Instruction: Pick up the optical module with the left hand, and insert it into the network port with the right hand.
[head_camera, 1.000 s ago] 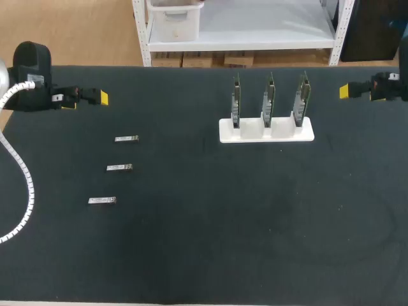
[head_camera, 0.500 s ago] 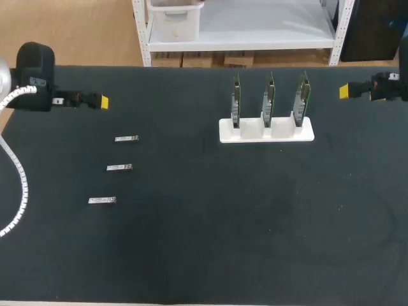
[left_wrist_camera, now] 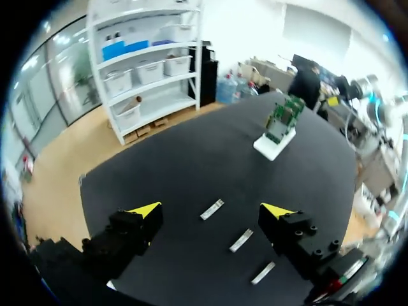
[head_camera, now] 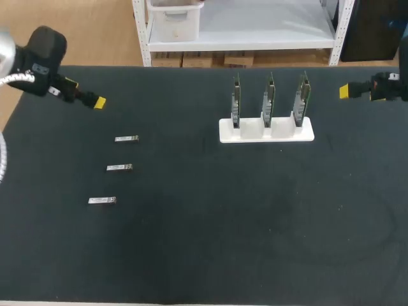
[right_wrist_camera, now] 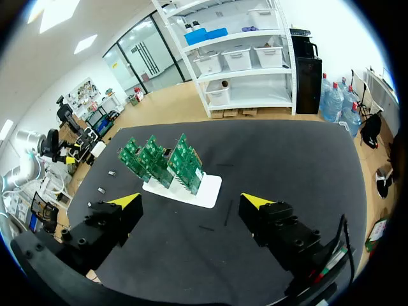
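Observation:
Three small silver optical modules lie in a slanted column at the table's left: one far (head_camera: pixel 126 138), one middle (head_camera: pixel 119 167), one near (head_camera: pixel 102 201). My left gripper (head_camera: pixel 97 102) hangs open above the table's far left, behind the far module, with nothing in it. In the left wrist view this gripper (left_wrist_camera: pixel 212 210) looks down past its spread fingers at the modules (left_wrist_camera: pixel 241 240). A white holder (head_camera: pixel 266 131) carries three upright green boards with the network ports. My right gripper (head_camera: pixel 345 91) stands open and empty at the far right edge; in its own view it (right_wrist_camera: pixel 192 201) faces the boards (right_wrist_camera: pixel 159 158).
The black table top (head_camera: pixel 255 223) has bare surface across the middle and front. The white holder (left_wrist_camera: pixel 275 143) stands well to the right of the left gripper and the modules. A white cable conduit runs along my left arm at the table's left edge.
My left arm has turned, so its gripper now tilts down toward the table instead of lying level. The right arm and the modules have not moved.

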Controlling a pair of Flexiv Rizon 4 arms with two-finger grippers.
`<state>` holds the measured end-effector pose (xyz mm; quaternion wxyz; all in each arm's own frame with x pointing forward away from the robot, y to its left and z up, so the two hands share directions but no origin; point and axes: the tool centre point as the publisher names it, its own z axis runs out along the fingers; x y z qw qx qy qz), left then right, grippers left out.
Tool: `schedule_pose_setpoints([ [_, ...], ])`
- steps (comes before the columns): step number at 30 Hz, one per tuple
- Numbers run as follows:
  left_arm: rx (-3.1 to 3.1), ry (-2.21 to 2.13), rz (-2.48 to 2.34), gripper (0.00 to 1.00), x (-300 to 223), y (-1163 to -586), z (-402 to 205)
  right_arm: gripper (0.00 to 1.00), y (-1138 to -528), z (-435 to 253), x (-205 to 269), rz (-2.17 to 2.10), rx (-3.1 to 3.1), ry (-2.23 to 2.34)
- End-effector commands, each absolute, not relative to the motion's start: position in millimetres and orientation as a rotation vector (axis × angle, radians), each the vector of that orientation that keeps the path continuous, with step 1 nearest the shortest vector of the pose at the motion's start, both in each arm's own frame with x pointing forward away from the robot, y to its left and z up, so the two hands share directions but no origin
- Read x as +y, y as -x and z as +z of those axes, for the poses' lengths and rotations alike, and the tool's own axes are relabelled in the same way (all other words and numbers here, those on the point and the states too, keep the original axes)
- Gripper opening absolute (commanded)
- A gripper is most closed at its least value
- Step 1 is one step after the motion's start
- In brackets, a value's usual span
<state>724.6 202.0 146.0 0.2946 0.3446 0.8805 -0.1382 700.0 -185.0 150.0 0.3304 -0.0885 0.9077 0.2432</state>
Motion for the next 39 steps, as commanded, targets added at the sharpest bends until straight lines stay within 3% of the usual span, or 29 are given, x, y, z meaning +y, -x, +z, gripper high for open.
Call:
schedule_pose_setpoints([
  [1,2.371,-1.089,-0.349,1.00,205.2,-738.7,147.0,1.00,-700.0,150.0,-185.1,0.636,2.374,0.231],
  [39,2.283,-1.838,-0.119,1.00,197.1,-730.4,69.0,1.00,-700.0,150.0,-185.1,0.636,2.374,0.231],
])
